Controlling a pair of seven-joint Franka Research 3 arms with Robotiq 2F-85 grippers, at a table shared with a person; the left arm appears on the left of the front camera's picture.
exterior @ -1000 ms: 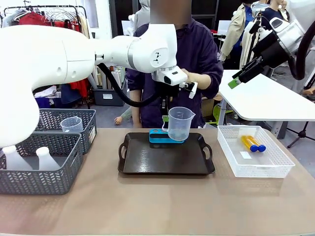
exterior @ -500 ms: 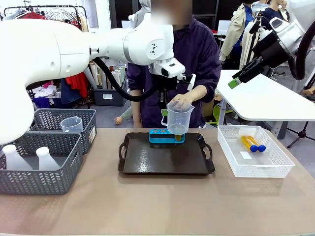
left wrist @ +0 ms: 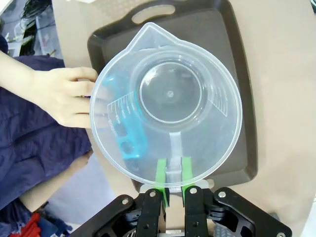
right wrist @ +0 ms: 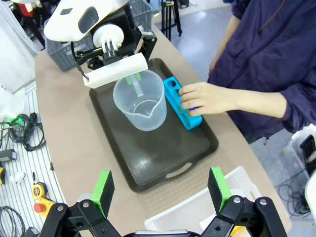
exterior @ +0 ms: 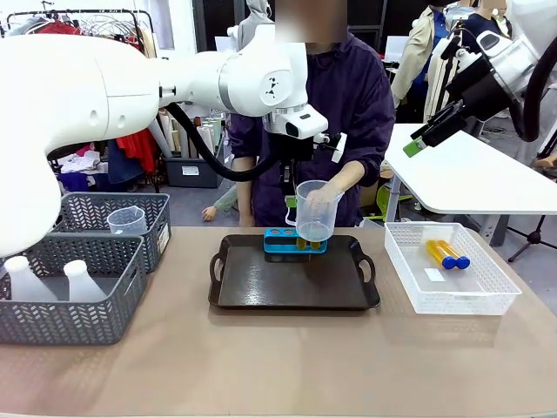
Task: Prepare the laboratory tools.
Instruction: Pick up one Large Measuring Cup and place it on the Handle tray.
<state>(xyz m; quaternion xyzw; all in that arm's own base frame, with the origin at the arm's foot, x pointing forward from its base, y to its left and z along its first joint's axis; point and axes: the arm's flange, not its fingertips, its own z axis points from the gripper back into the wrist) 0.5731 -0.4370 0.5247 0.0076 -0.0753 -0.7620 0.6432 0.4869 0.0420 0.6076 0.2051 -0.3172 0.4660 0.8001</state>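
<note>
My left gripper (left wrist: pixel 173 170) is shut on the handle of a clear measuring beaker (exterior: pixel 317 212) (left wrist: pixel 168 94) (right wrist: pixel 140 101), which hangs upright and empty above the back of a black tray (exterior: pixel 287 292) (left wrist: pixel 244 59) (right wrist: pixel 148 163). On the tray's far edge lies a small blue rack (exterior: pixel 280 240) (left wrist: pixel 126 136) (right wrist: pixel 178 101). A person's hand (exterior: pixel 329 192) (left wrist: pixel 61 98) (right wrist: pixel 205 98) rests on it, behind the beaker. Two yellow test tubes (exterior: pixel 446 254) with blue caps lie in a white lattice basket (exterior: pixel 435 292). My right gripper (exterior: pixel 416 139) (right wrist: pixel 160 190) is open, raised high at the right.
Two grey mesh baskets stand at the left. The near one (exterior: pixel 61 318) holds two white bottles (exterior: pixel 83 280). The far one (exterior: pixel 157 218) holds another clear beaker (exterior: pixel 127 219). Bare table lies in front of the tray. A second white table (exterior: pixel 470 174) stands at the far right.
The person's hand came down from chest height to the blue rack behind the beaker. My left wrist rose and turned slightly, with the beaker still over the tray. The right arm stayed still.
</note>
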